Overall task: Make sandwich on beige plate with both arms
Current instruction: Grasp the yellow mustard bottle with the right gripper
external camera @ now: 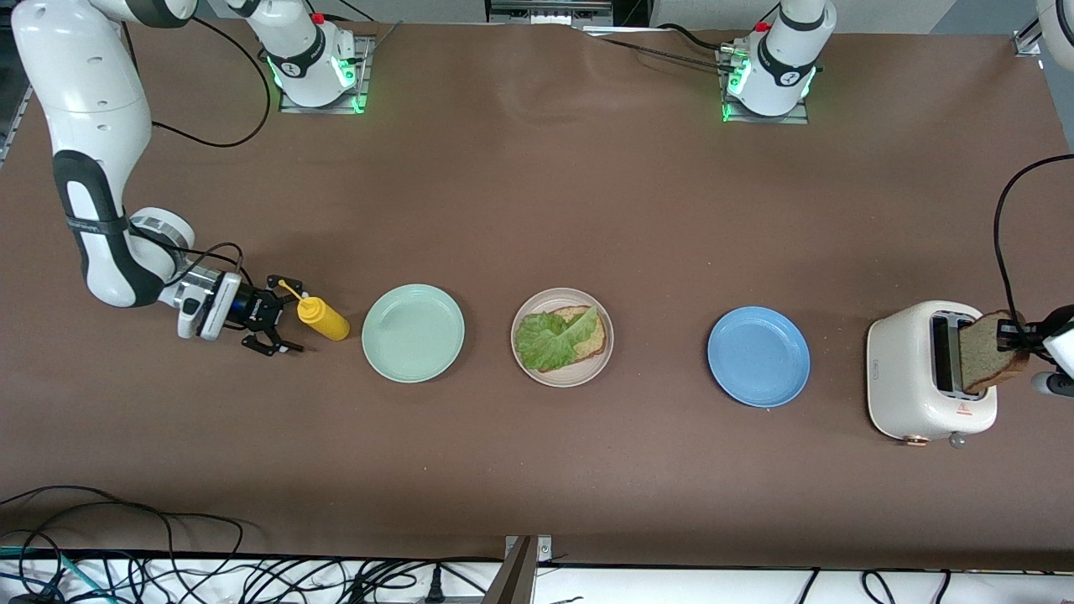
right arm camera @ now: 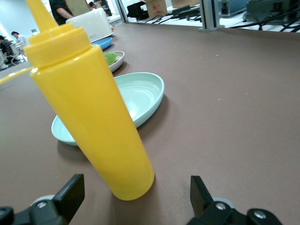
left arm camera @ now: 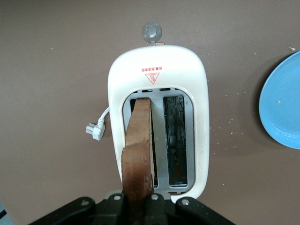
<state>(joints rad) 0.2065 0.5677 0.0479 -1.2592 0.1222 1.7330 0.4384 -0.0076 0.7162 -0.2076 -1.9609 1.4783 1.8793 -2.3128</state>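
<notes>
The beige plate [external camera: 562, 372] holds one slice of brown bread [external camera: 592, 334] with a ruffled green lettuce leaf [external camera: 550, 340] on top. Toward the left arm's end of the table, my left gripper [external camera: 1017, 337] is shut on a second toast slice [external camera: 988, 356], which stands half out of the white toaster [external camera: 910, 377]. In the left wrist view the toast slice [left arm camera: 138, 145] rises from one slot of the toaster [left arm camera: 157, 70] into my left gripper [left arm camera: 138, 206]. My right gripper [external camera: 287, 323] is open beside the yellow squeeze bottle [external camera: 325, 320]; its fingers flank the bottle [right arm camera: 96, 112] without touching it.
A mint-green plate [external camera: 413, 333] lies between the bottle and the beige plate. A blue plate [external camera: 758, 356] lies between the beige plate and the toaster. The toaster's white plug [left arm camera: 94, 130] rests on the brown table beside it. Cables run along the table edge nearest the front camera.
</notes>
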